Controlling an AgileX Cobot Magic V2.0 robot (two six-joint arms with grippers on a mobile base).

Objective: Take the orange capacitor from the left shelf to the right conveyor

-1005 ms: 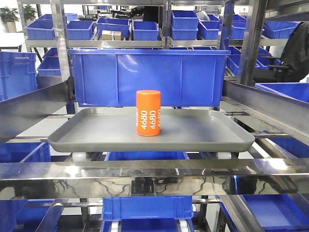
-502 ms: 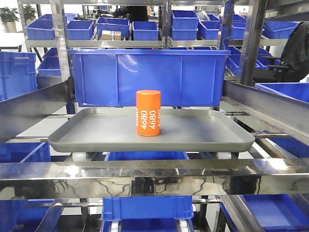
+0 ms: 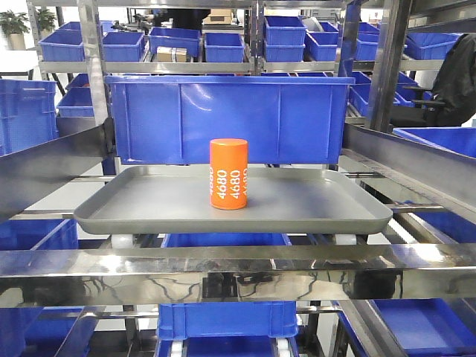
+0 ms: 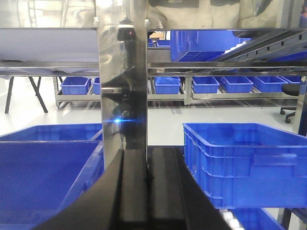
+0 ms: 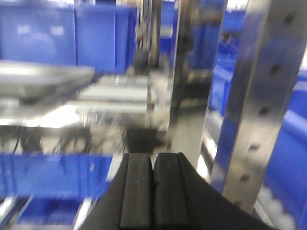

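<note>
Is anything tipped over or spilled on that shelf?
No, nothing stands out. The orange capacitor stands upright on the grey tray, which sits level, with nothing spilled. The blue bin behind it looks straight and whole.

Orange capacitor (image 3: 228, 174), white "4680"; seemingly grey tray (image 3: 149, 204)
</note>
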